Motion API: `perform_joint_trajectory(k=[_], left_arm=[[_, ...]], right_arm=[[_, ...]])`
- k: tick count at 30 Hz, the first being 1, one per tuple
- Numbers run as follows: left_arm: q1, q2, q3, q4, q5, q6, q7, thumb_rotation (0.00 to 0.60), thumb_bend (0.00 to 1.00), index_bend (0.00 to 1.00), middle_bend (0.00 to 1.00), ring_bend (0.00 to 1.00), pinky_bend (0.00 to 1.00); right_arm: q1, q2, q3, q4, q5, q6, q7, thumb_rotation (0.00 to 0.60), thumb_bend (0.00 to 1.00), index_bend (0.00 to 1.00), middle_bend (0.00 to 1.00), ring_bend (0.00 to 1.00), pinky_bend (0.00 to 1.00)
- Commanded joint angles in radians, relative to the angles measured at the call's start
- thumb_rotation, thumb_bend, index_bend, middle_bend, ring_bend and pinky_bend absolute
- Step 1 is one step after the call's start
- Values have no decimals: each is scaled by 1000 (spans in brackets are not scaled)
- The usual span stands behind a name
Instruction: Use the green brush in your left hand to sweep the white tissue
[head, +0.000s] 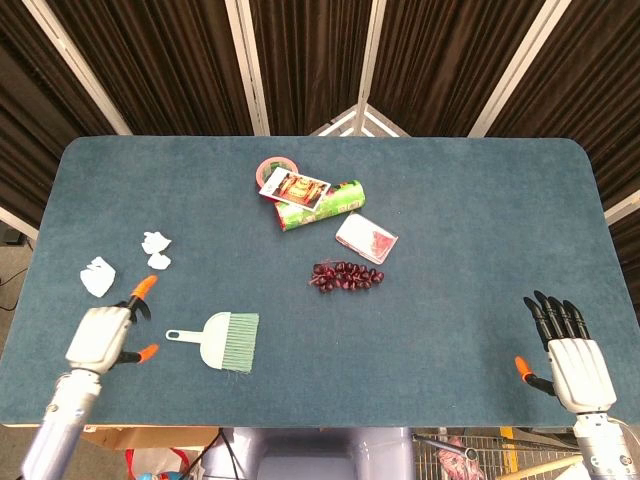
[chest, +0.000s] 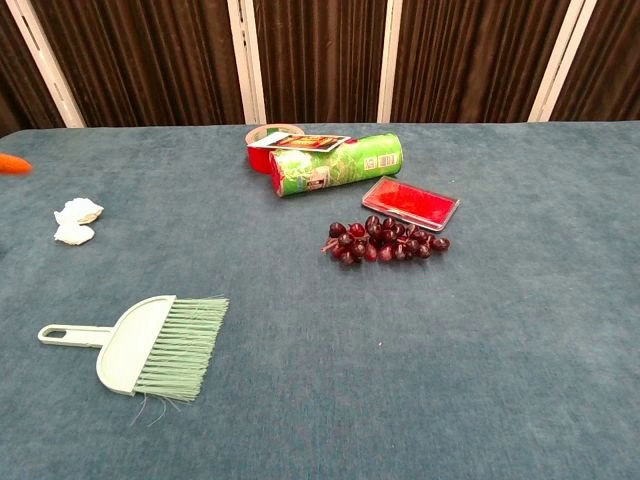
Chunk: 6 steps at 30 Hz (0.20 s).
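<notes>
The pale green brush (head: 222, 339) (chest: 150, 345) lies flat on the blue table (head: 450, 200), handle to the left, bristles to the right. My left hand (head: 103, 335) is just left of the handle, apart from it, fingers spread and holding nothing; only an orange fingertip (chest: 14, 164) shows in the chest view. White tissue lies in pieces: two small wads (head: 156, 251) (chest: 76, 221) and a larger one (head: 97, 277) near the left edge. My right hand (head: 568, 352) rests open at the front right corner.
A green can (head: 320, 204) (chest: 335, 163), a red tape roll (head: 274, 170), a picture card (head: 294, 187), a red packet (head: 366, 239) (chest: 410, 203) and a bunch of dark grapes (head: 346, 275) (chest: 385, 240) sit at the table's middle back.
</notes>
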Motion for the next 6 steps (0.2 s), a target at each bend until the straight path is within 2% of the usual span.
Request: perform_joint_trajectory(k=[1, 4, 6], left_arm=[[69, 80, 41, 34, 126, 100, -95, 600, 35, 0, 0, 11, 107], [108, 98, 53, 104, 206, 187, -101, 600, 35, 0, 0, 0, 7], [144, 85, 55, 184, 260, 263, -117, 600, 35, 0, 0, 0, 0]], right_arm=[[0, -3, 1, 3, -6, 5, -7, 600, 322, 0, 0, 0, 2], [-2, -7, -1, 8, -13, 12, -16, 600, 322, 0, 0, 0, 2], [-3, -10, 0, 12, -16, 17, -19, 600, 322, 0, 0, 0, 2]])
